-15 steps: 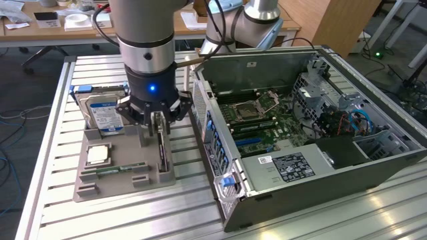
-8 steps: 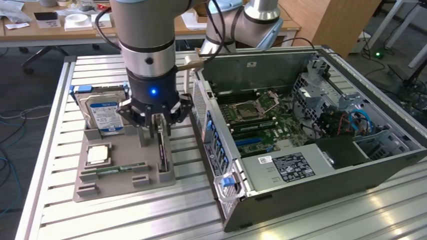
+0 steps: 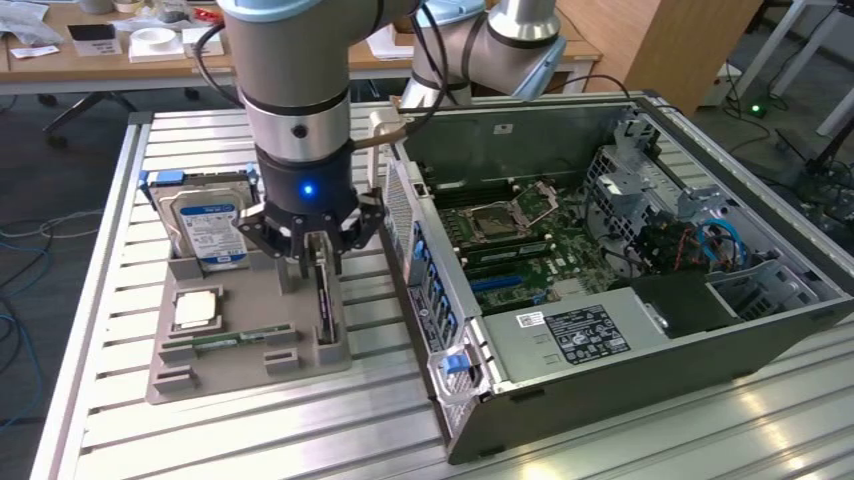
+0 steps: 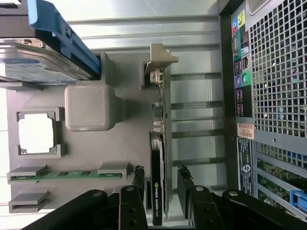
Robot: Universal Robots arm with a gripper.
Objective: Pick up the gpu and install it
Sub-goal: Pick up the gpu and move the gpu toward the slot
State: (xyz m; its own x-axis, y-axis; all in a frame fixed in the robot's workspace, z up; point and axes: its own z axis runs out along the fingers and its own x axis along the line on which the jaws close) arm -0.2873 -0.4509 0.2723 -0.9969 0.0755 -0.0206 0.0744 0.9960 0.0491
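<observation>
The gripper (image 3: 318, 248) stands over the gpu (image 4: 157, 191), which sits on its edge between the jaws. The jaws are wide, with a gap on each side of it.

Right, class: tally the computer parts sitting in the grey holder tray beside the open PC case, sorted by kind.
hard drive: 1
CPU: 1
memory stick: 1
gpu: 1
Total: 4

A cluttered wooden desk (image 3: 83, 66) and wooden cabinet (image 3: 667, 40) stand on grey floor (image 3: 54, 175).
</observation>
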